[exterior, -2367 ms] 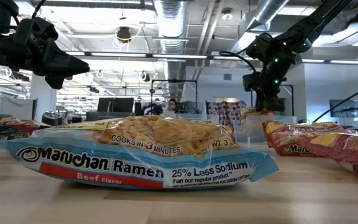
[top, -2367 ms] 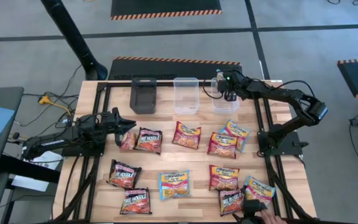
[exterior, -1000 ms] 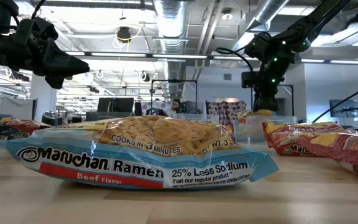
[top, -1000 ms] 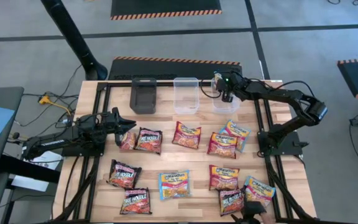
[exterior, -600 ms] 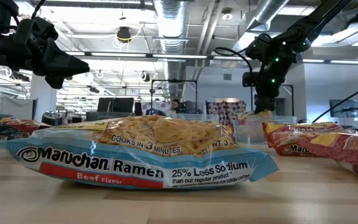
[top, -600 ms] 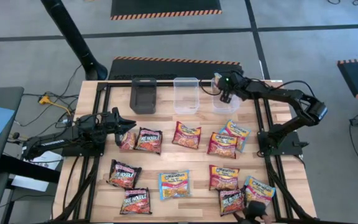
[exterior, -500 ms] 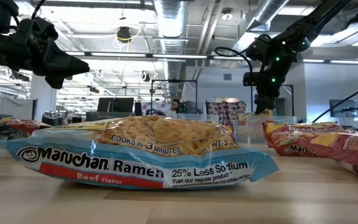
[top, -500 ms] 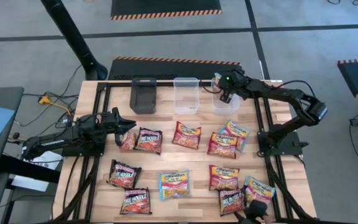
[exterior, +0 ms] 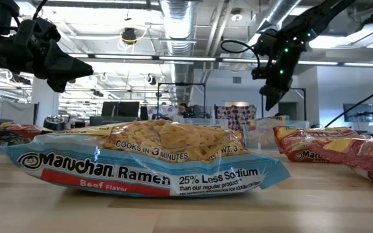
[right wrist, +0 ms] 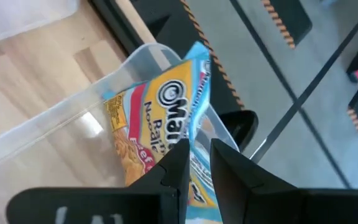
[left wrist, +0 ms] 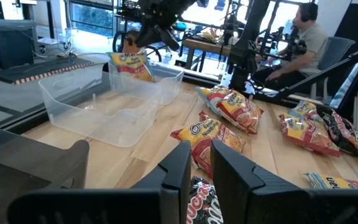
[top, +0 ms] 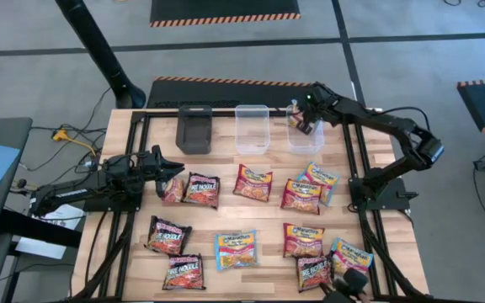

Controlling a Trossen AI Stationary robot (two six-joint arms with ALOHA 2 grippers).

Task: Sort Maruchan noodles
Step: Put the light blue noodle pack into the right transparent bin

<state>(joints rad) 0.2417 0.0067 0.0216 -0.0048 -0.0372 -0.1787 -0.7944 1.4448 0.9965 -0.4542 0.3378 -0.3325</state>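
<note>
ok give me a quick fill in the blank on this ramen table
1. The right claw hangs over the rightmost ____ bin.
2. The packet in that bin is blue and ____.
3. The left claw is at a dark packet near the table's ____ edge.

Missing words: clear; yellow; left

Both end effectors (top: 169,171) (top: 303,128) narrowly parted.
</note>
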